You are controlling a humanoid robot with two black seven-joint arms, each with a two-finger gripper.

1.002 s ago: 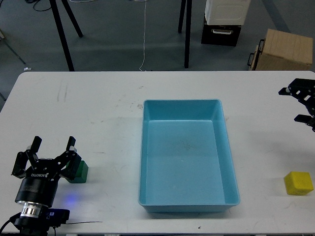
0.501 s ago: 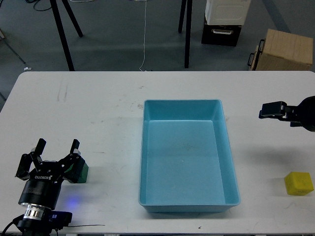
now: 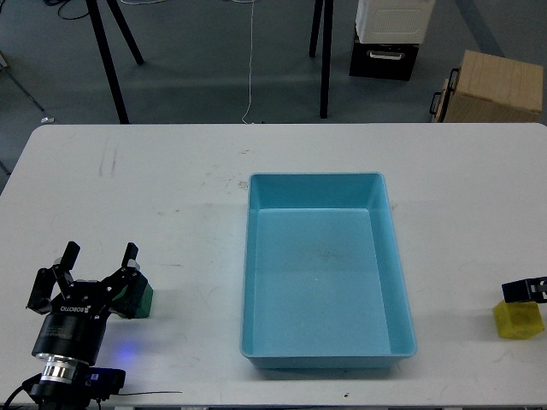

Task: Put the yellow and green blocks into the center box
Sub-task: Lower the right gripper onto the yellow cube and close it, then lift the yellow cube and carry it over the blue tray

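Observation:
A green block (image 3: 139,299) lies on the white table at the front left, partly hidden behind my left gripper (image 3: 98,256). That gripper is open, its two fingers pointing up and apart, and its right side is against the block. A yellow block (image 3: 519,319) lies at the front right edge. Only a small dark part of my right gripper (image 3: 523,290) shows, right at the block's top edge; its fingers cannot be told apart. The blue center box (image 3: 312,177) is empty.
The white table (image 3: 171,188) ends at a far edge with floor beyond. On the floor stand black tripod legs (image 3: 111,60), a black and white case (image 3: 386,38) and a wooden cabinet (image 3: 494,85).
My right gripper has dropped from the upper right of the table down to the yellow block. My left gripper sank slightly beside the green block, then held still.

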